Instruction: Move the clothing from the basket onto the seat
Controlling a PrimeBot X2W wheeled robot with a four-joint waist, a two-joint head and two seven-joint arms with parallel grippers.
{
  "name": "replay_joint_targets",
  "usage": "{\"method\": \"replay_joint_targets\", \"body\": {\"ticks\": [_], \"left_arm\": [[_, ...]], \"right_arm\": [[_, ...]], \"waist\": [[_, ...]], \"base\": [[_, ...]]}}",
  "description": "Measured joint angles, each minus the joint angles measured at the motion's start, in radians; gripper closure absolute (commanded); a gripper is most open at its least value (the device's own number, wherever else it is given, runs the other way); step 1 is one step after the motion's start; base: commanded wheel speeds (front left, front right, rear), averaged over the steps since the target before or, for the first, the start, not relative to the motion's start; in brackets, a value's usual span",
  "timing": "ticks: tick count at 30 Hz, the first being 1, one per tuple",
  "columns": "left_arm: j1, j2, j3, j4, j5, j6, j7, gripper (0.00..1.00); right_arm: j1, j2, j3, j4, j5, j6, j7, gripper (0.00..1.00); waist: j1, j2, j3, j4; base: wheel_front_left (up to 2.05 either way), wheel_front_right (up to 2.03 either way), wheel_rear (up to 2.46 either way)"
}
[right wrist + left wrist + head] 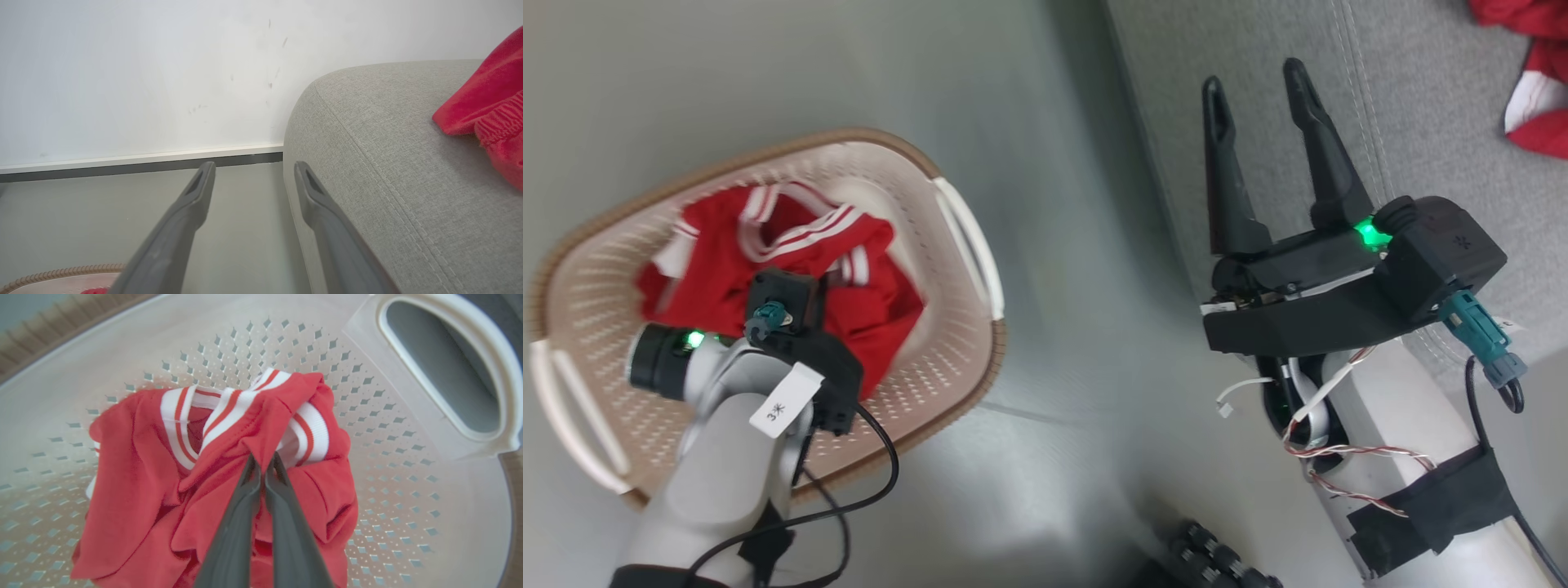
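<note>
Tightly, left gripper [263, 460] pinches clothing [135, 477] lying lengthwise in basket [286, 335]; right gripper [1254, 79] spread.

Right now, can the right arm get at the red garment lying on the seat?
Probably yes. The right claw is open and empty at the edge of the seat, with bare grey upholstery between it and the red garment; nothing stands in the way.

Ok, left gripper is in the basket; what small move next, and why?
Probably raise the left gripper straight up: its fingers look shut on a fold of the clothing, which lies in the basket, so lifting should bring it out before swinging toward the seat.
</note>
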Motion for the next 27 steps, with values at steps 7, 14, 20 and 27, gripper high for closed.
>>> {"method": "replay_joint_targets", "body": {"ticks": [7, 14, 20, 27], "left_arm": [[0.030, -0.042, 0.051, -0.015, -0.071, -0.018, -0.090, 1.00], [0.080, -0.064, 0.075, -0.032, -0.114, -0.042, -0.145, 1.00], [0.123, -0.076, 0.082, -0.062, -0.134, -0.060, -0.160, 1.00], [0.169, -0.083, 0.093, -0.117, -0.152, -0.078, -0.171, 1.00]], "right_arm": [[0.020, -0.035, -0.012, 0.021, -0.016, 0.000, -0.003, 0.00], [0.064, -0.067, -0.019, 0.046, -0.017, 0.000, -0.004, 0.00], [0.107, -0.087, -0.021, 0.068, -0.017, 0.000, -0.004, 0.00], [0.157, -0.099, -0.025, 0.087, -0.013, 0.001, -0.002, 0.00]], "waist": [[0.0000, 0.0000, -0.074, 0.056], [-0.0001, -0.0001, -0.161, 0.109], [-0.0001, -0.0001, -0.239, 0.151], [-0.0001, -0.0001, -0.333, 0.195]], "base": [[0.00, 0.00, 0.00], [0.00, 0.00, 0.00], [0.00, 0.00, 0.00], [0.00, 0.00, 0.00]]}}
